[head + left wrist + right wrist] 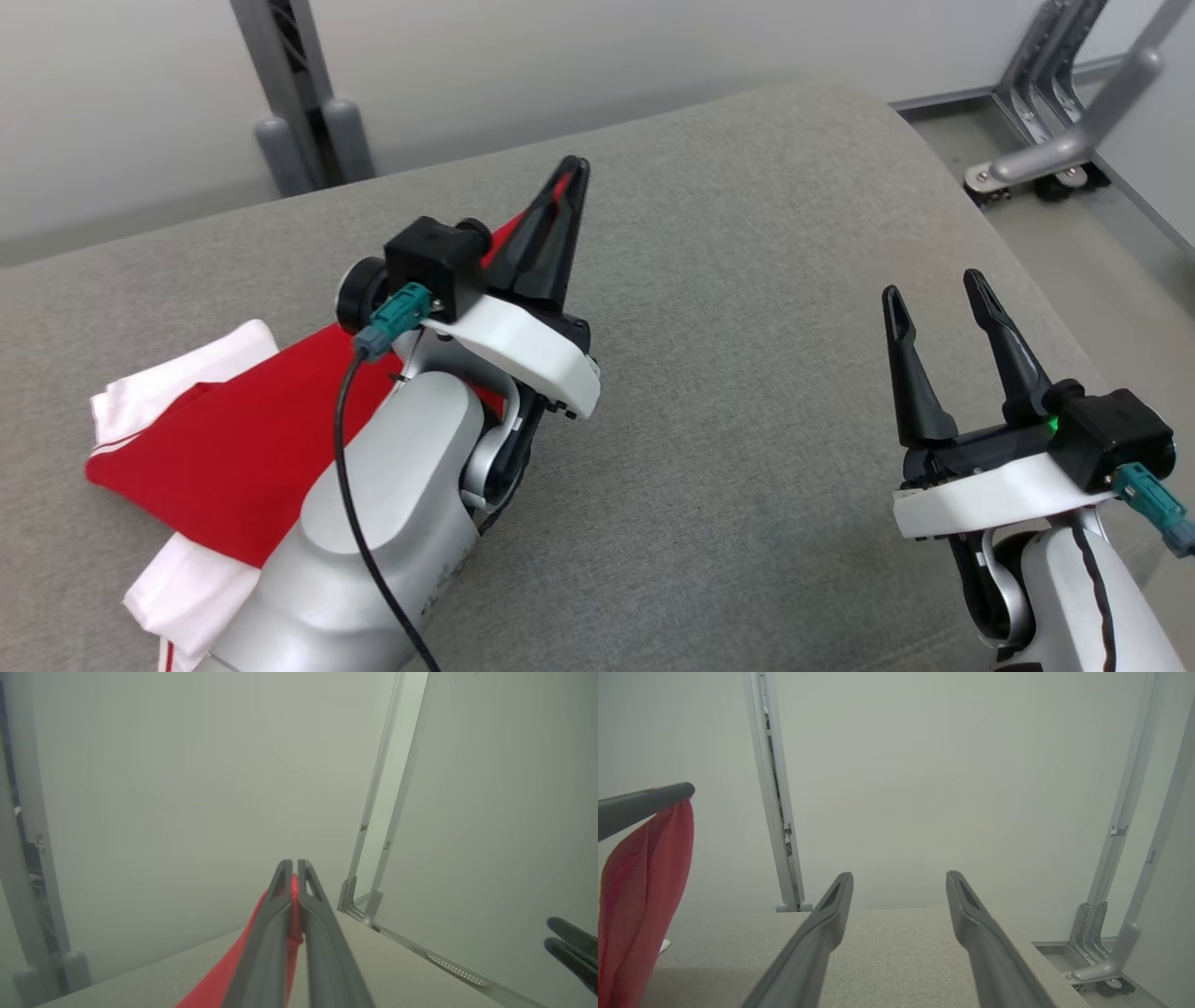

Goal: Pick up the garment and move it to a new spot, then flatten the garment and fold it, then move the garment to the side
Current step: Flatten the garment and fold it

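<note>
- The left hand (574, 173) is clamped tight on a red corner of the garment (233, 448), with cloth showing between its two fingertips.
- From that pinch the red fabric runs taut down and back to the rest of the garment, which lies bunched near the left edge of the grey fabric-covered counter (747, 392).
- White parts of the garment rest flat on the counter, under and beside the red.
- The right hand (934, 285) has its fingers spread wide and holds nothing. It hovers over the counter's right side, well apart from the garment.
- Grey metal frame posts (299, 103) stand beyond the far edge.
</note>
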{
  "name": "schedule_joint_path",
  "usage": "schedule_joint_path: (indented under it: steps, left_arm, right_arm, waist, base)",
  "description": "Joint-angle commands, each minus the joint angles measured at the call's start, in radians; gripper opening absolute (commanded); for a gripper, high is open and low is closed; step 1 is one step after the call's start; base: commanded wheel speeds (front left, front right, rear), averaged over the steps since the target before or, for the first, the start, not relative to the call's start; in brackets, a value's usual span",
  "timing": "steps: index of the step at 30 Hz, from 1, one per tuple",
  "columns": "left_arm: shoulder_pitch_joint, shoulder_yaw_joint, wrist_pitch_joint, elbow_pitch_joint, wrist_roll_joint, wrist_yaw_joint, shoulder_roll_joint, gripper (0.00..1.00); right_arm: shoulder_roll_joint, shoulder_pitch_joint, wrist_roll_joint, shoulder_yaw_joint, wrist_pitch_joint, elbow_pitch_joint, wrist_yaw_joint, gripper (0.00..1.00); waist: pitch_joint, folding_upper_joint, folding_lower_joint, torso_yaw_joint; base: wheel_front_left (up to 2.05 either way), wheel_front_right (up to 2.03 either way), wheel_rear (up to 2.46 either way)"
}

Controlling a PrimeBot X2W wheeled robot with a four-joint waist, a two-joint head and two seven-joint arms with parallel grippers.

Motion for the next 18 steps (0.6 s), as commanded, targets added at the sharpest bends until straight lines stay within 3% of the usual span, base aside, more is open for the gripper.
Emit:
schedule_joint_path:
  steps: [1, 12, 18]
  left_arm:
    - [-0.030, -0.056, -0.001, 0.016, -0.011, -0.006, 0.004, 0.00]
    - [-0.101, -0.227, -0.001, 0.008, -0.018, -0.019, 0.003, 0.00]
    - [-0.101, -0.305, -0.001, 0.021, -0.042, -0.022, 0.003, 0.00]
  right_arm:
    - [-0.007, -0.020, 0.020, 0.001, -0.005, -0.004, 0.000, 1.00]
    - [-0.007, -0.050, 0.092, -0.012, -0.005, 0.000, 0.000, 1.00]
    - [-0.007, -0.047, 0.106, -0.020, -0.005, 0.006, 0.000, 1.00]
  waist:
    - [0.072, 0.0000, 0.0000, -0.076]
    - [0.154, 0.0000, 0.0000, -0.206]
    - [0.158, 0.0000, 0.0000, -0.233]
  base:
    - [0.00, 0.00, 0.00]
    - [0.00, 0.00, 0.00]
    - [0.00, 0.00, 0.00]
